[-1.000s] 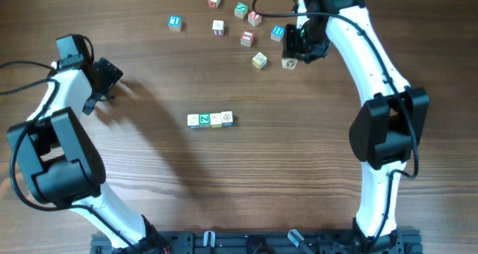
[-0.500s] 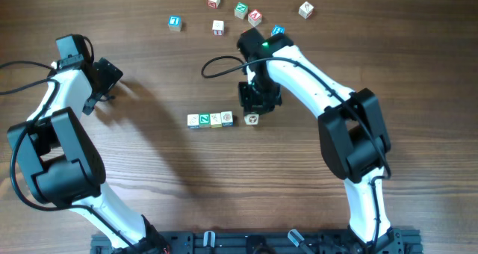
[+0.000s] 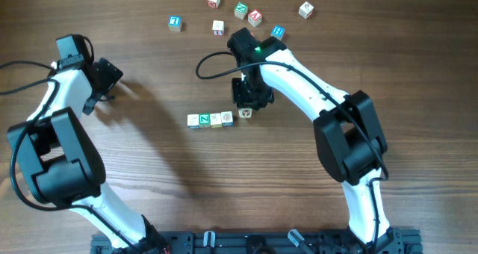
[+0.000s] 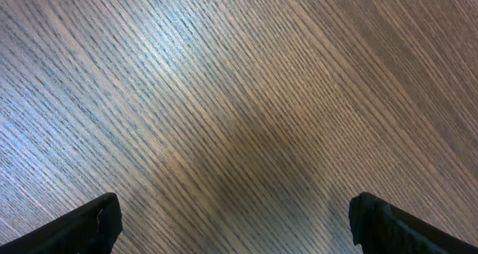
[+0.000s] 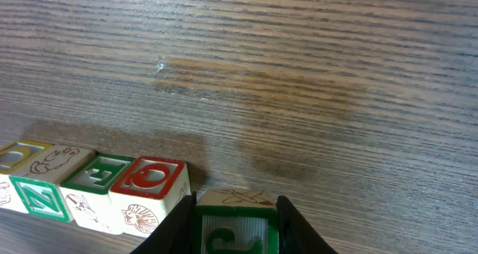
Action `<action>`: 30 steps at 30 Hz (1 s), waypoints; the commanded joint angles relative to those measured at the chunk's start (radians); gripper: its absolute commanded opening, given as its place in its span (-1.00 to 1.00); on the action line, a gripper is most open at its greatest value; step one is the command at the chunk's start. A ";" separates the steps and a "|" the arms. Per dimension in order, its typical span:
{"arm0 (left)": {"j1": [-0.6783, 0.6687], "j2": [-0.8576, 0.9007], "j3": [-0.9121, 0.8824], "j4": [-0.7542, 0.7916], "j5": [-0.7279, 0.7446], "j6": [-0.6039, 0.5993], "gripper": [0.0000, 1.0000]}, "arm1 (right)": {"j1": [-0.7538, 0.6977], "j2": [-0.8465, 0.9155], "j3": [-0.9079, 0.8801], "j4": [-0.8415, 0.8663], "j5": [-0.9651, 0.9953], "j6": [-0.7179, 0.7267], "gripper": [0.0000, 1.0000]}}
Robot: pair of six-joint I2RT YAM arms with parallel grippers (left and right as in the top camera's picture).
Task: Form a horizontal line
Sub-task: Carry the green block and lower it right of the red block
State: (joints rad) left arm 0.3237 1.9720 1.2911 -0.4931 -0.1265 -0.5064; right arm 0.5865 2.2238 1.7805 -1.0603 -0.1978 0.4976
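left hand (image 4: 235,235): out at the far left, spread wide open, nothing between its fingers, only bare desk (image 4: 239,97) beneath it.
row of cubes (image 3: 210,119): four cubes side by side on the desk, touching, lying just left of the right hand; from the wrist view, the end cube nearest the hand shows a red O on top.
held cube (image 5: 231,199): green-faced, pinched between the fingers, right there beside the row's end, with a small gap showing from above.
right hand (image 5: 236,233): clenched on the held cube, over the middle of the desk.
loose cubes (image 3: 240,10): seven scattered beyond the right hand, well apart from the row.
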 commanded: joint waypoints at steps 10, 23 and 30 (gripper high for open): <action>0.004 0.003 0.003 0.000 -0.006 0.005 1.00 | 0.010 0.013 -0.006 0.021 0.047 0.011 -0.42; 0.004 0.003 0.003 0.000 -0.006 0.005 1.00 | 0.008 0.013 -0.006 0.084 0.109 0.013 -0.22; 0.004 0.003 0.003 0.000 -0.006 0.005 1.00 | -0.029 0.013 -0.006 -0.061 0.109 0.063 -0.89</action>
State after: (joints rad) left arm 0.3237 1.9720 1.2911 -0.4934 -0.1265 -0.5064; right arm 0.5621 2.2238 1.7805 -1.0779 -0.1032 0.5495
